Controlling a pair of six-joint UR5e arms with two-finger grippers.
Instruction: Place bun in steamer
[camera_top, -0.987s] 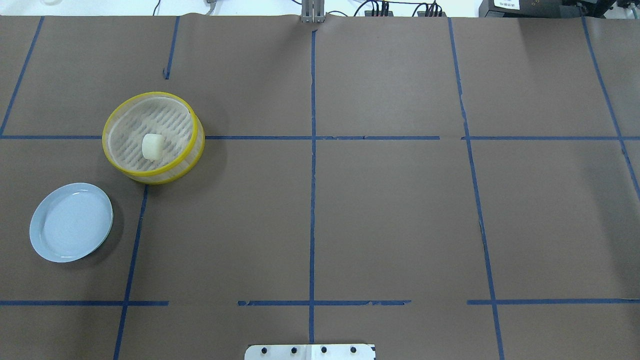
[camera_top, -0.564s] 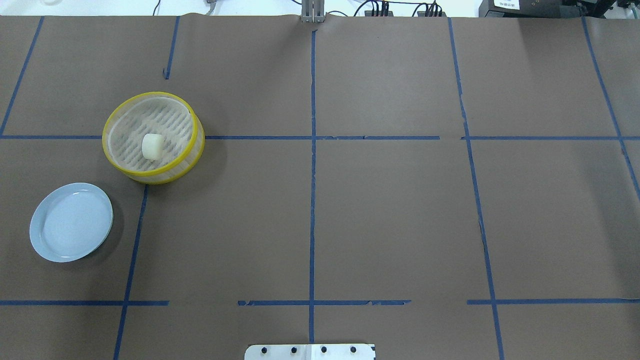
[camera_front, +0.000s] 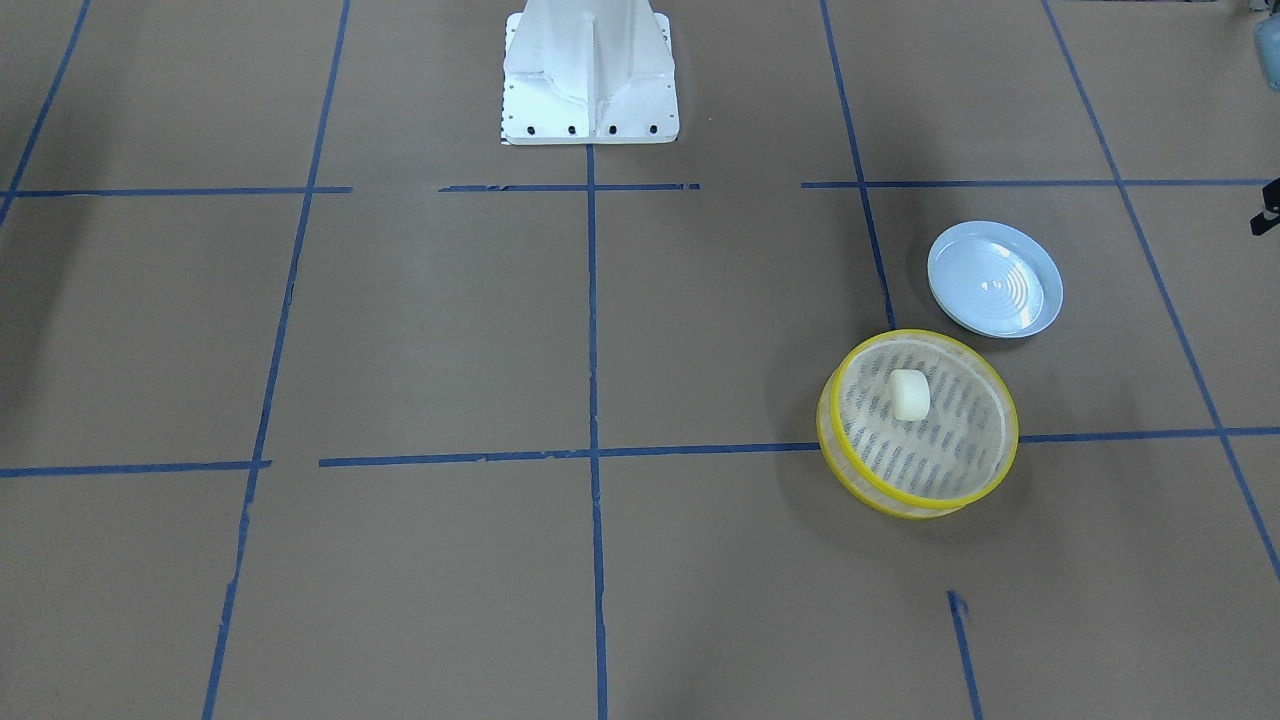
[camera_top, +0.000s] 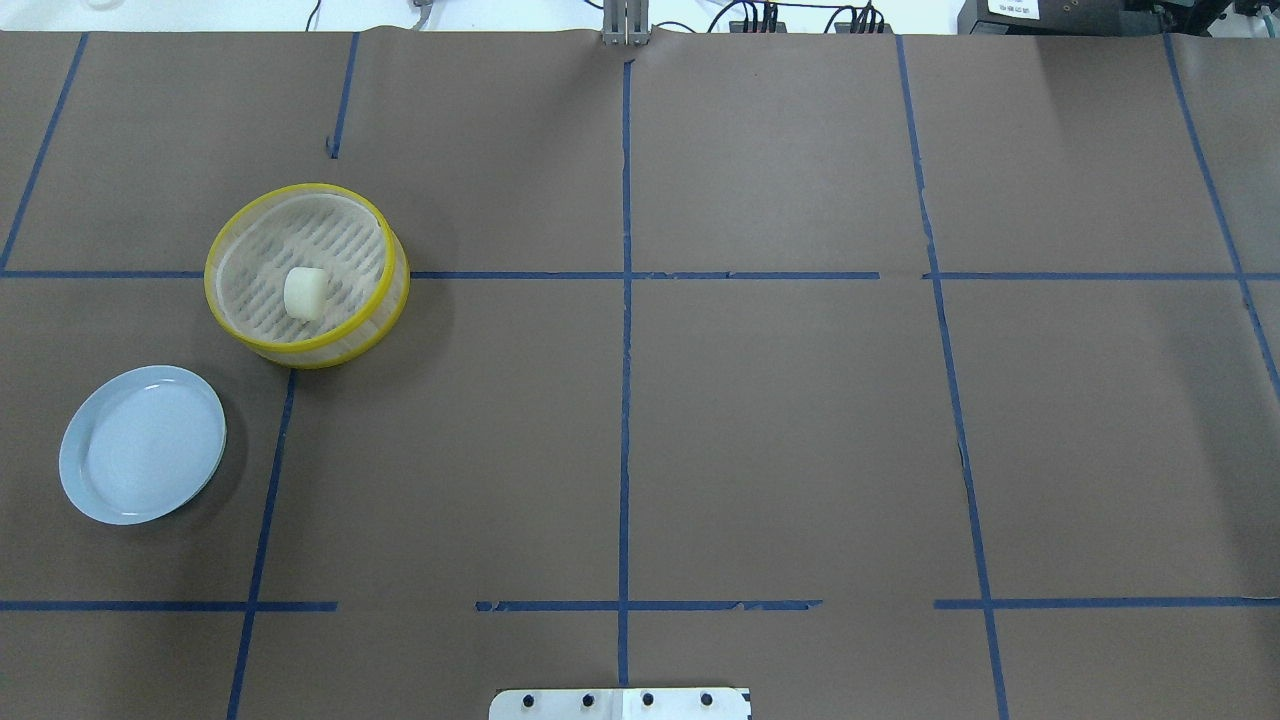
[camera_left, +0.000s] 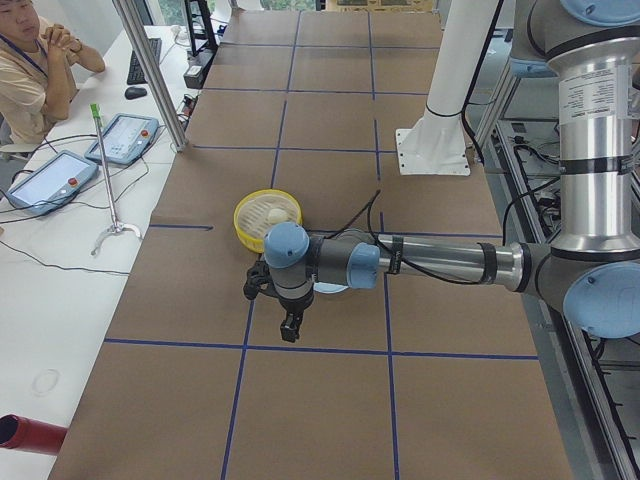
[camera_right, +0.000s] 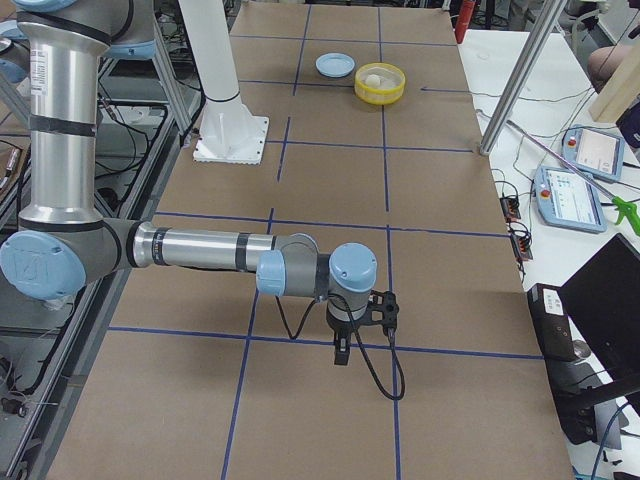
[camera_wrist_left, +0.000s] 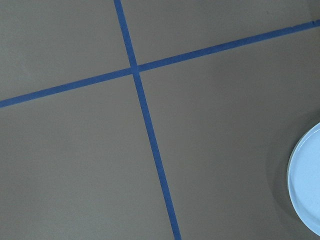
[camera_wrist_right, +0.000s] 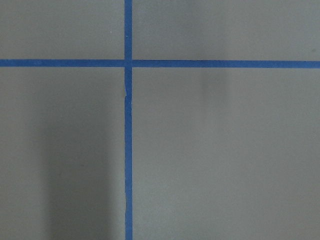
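The cream-white bun (camera_top: 303, 293) lies on the slotted floor of the yellow-rimmed steamer (camera_top: 345, 245), near its middle. Both also show in the front view, the bun (camera_front: 909, 394) in the steamer (camera_front: 955, 450). No gripper touches them. My left gripper (camera_left: 290, 325) shows in the left side view, and a bit of it at the front view's right edge, pointing down over bare table beside the plate, apart from the steamer (camera_left: 250, 222). My right gripper (camera_right: 342, 350) shows only in the right side view, far from the steamer (camera_right: 380, 92). I cannot tell if either is open or shut.
A pale blue plate (camera_top: 142, 445) stands empty next to the steamer, toward the robot's side; its edge shows in the left wrist view (camera_wrist_left: 307, 190). The white robot base (camera_front: 590, 70) is at the middle of one table edge. Blue tape lines cross the brown table.
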